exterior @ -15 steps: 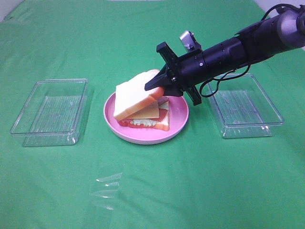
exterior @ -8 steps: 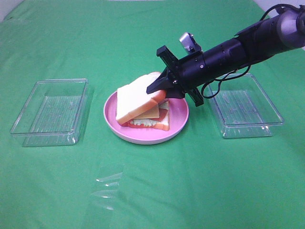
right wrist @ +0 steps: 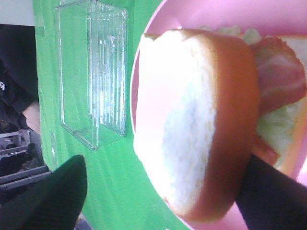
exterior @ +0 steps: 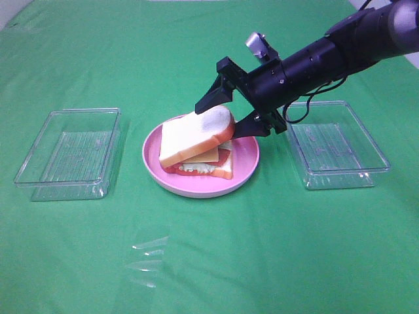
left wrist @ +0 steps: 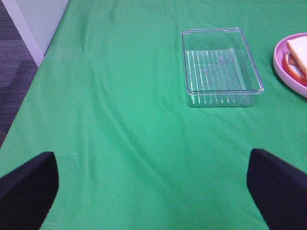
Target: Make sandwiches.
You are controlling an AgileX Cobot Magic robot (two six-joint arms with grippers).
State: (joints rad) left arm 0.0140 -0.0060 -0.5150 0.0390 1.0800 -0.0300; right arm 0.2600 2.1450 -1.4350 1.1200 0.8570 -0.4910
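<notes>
Since a second ago the right gripper (exterior: pixel 226 112) has spread its jaws, and the top bread slice (exterior: pixel 194 135), then pinched and tipped steeply, now lies lower on the sandwiches (exterior: pixel 196 152) on the pink plate (exterior: pixel 242 171). Much of the stack is hidden under that slice; only edges of cheese, lettuce and reddish bacon peek out (in the right wrist view, bacon (right wrist: pixel 283 76) shows behind the crust). The slice's rounded end sits between the spread fingers: one finger stands clear above it, the lower one is at its crust, though whether it touches I cannot tell. Clear trays lie to each side, one left (exterior: pixel 69 154), one right (exterior: pixel 337 145), on the green cloth (exterior: pixel 262 248). Only the dark tips of the left gripper (left wrist: pixel 153 184) show, wide apart over bare cloth.
</notes>
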